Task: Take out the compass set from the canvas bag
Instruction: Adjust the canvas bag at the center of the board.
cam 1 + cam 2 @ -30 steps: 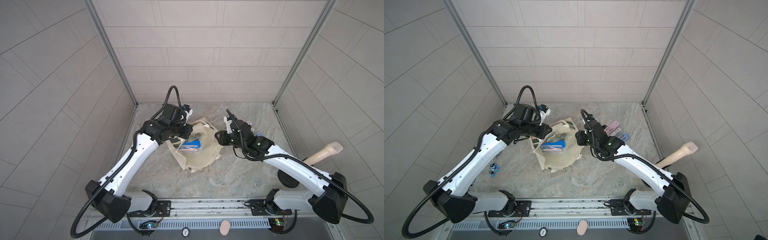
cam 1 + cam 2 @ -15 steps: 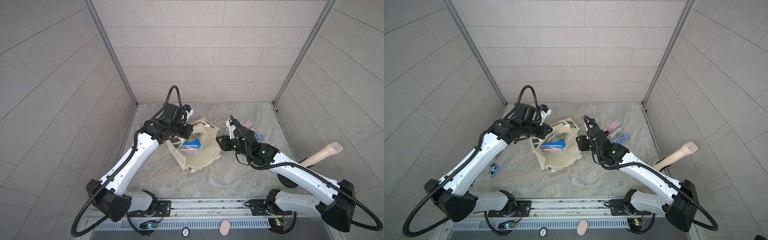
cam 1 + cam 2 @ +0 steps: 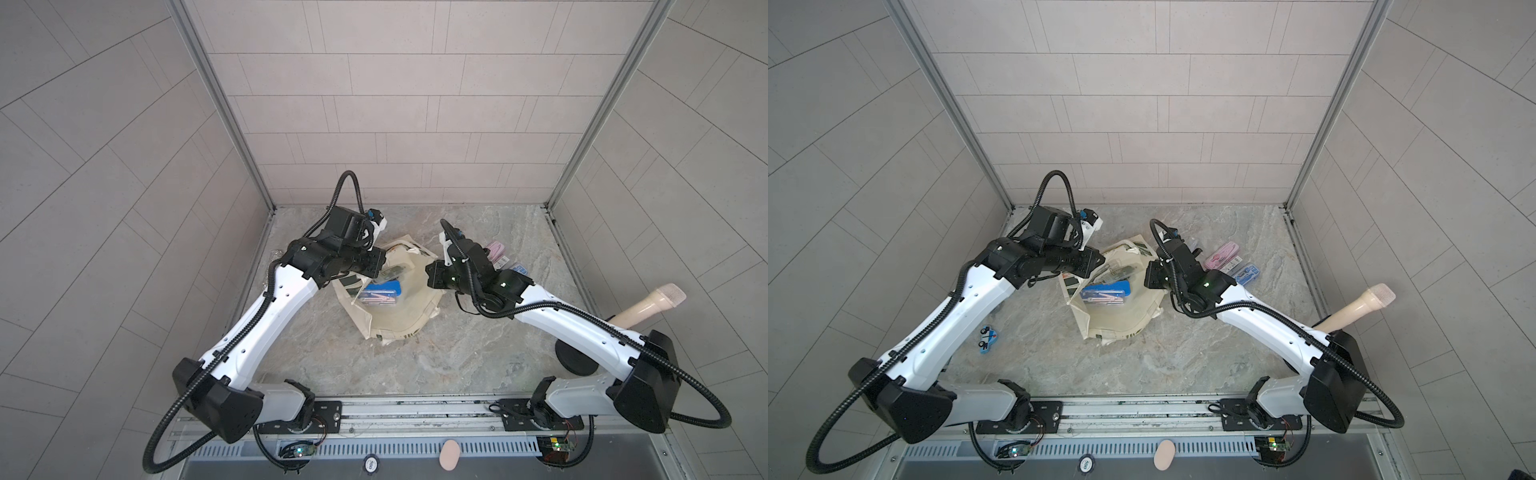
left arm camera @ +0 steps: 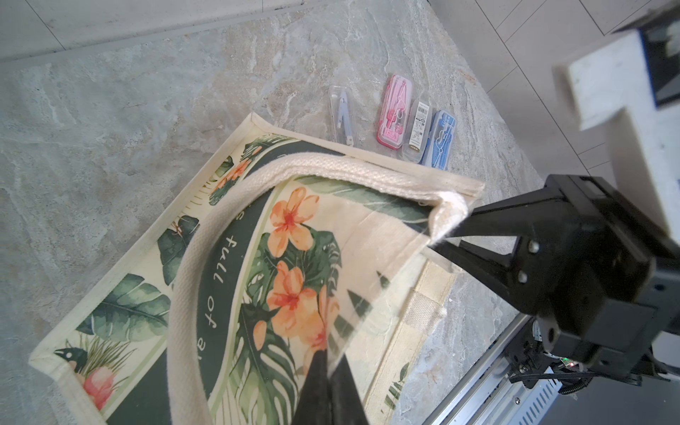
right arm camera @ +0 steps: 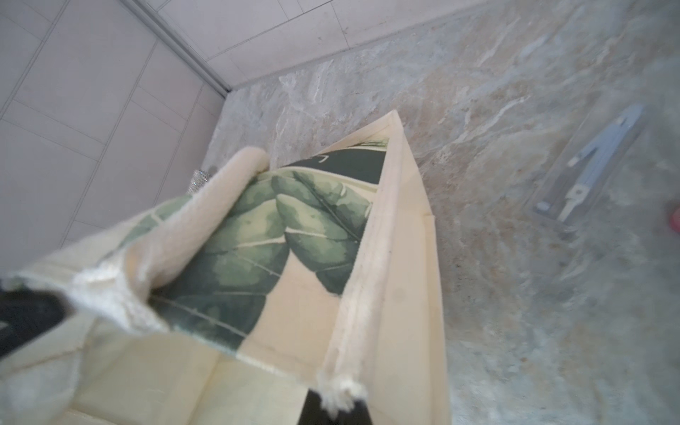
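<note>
In both top views the canvas bag (image 3: 399, 320) lies mid-counter with its mouth open and the compass set (image 3: 380, 291) inside.

Left wrist view: the left gripper (image 4: 323, 362) is clenched on bag fabric.

Right wrist view: the right gripper (image 5: 333, 404) is clenched on the bag's rim. A clear case (image 5: 585, 165) lies near the bag.

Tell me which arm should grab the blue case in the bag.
Probably left. The left gripper is shut on the canvas bag, holding its mouth open; the right gripper, shut on the opposite rim, must let go to reach the blue case, but the cases outside lie nearest it.
</note>
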Robot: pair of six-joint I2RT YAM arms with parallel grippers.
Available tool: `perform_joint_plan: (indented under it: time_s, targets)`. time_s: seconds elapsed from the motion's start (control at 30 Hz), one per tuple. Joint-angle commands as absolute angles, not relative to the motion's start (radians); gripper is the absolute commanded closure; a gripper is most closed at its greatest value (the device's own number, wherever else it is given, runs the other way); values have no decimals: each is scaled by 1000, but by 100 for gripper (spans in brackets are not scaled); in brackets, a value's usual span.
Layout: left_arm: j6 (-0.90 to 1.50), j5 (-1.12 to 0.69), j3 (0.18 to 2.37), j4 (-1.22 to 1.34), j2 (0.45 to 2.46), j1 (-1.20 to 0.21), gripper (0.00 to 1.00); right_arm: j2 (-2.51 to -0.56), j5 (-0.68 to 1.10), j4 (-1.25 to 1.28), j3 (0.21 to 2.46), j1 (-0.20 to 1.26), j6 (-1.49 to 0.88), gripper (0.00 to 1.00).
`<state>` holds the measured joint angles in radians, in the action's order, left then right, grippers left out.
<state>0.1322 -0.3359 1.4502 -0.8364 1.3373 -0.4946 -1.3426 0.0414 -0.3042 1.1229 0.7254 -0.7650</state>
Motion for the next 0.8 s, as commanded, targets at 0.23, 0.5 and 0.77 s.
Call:
perform_joint_plan:
  time_s: [0.23,0.5,0.77]
  targets:
    - [21,-168,1698,-1070,1334,-497,36,-1342,34,-312,1162,719,-854,100]
    - [74,-20,1466,-1081,1169,-645,40,-1356,34,-327,1186,711,-863,100]
    - [205,77,1284,-1092,1053,-681,40,-1348,42,-339,1189,706,-848,100]
